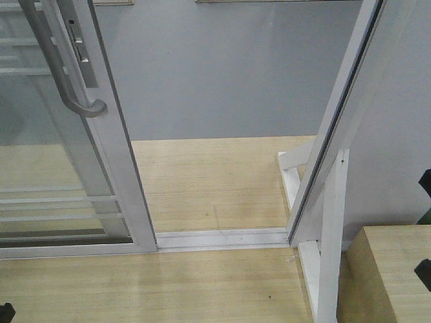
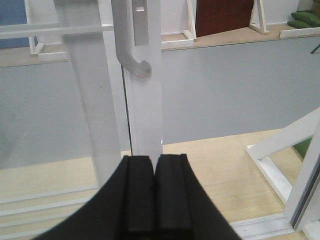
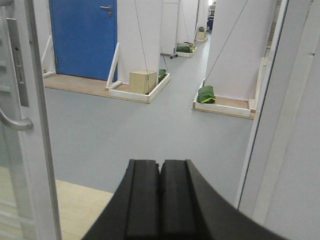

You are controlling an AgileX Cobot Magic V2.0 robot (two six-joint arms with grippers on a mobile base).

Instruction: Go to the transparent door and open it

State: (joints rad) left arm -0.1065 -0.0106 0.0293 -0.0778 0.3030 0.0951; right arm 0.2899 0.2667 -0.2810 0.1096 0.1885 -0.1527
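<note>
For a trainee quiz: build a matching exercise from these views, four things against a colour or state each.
Things:
1. pull handle
2. transparent door
3. left gripper
4. far door

Descriptions:
A. blue
B. slid aside, gap open
C. grey, J-shaped
D. black jaws pressed together

Pairs: 1-C, 2-B, 3-D, 4-A

Blue door [image 3: 83, 37] far left w/ handle; wooden box [image 3: 143, 81] beside white pillar [image 3: 140, 35]; green bags [image 3: 205, 94].
</note>
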